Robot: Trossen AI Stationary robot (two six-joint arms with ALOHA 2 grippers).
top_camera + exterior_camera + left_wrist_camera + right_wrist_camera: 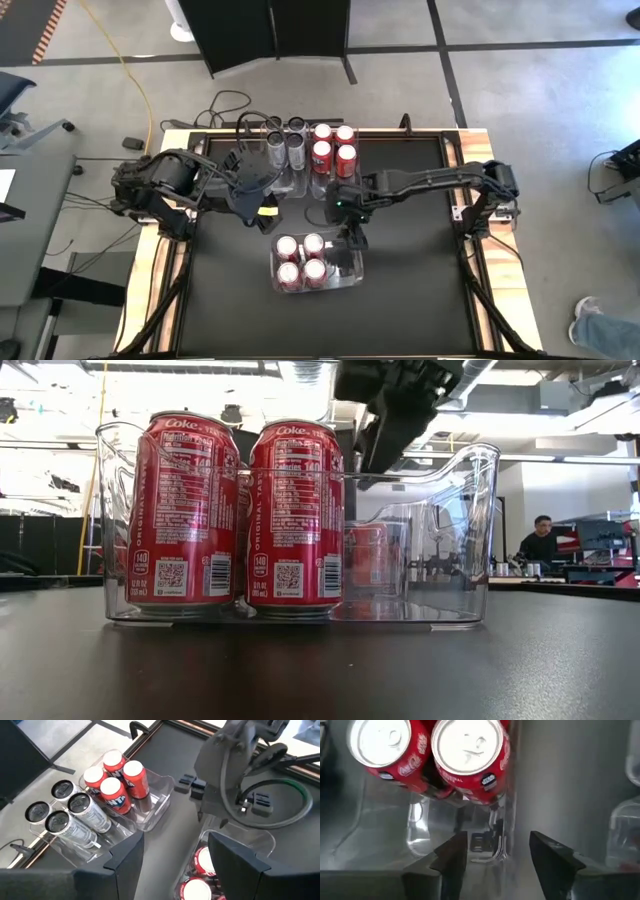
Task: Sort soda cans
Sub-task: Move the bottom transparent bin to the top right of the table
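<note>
Four red soda cans [301, 260] stand upright in the left part of a clear near bin [470, 460]; two of them fill the front of the low view [240, 510]. Along the far edge, four silver-grey cans [283, 145] and four red cans [333, 148] stand in clear bins. My right gripper [497, 842] hangs open and empty above the near bin's vacant right part, next to the red cans [465, 750]. My left gripper [172, 847] is open and empty, raised between the far bins and the near bin [262, 208].
The black table top has a raised wooden rim [470, 250]. The right arm [235, 775] reaches across the middle of the table, close in front of my left gripper. Bare table lies on either side of the near bin. A person [540, 540] sits far off in the room.
</note>
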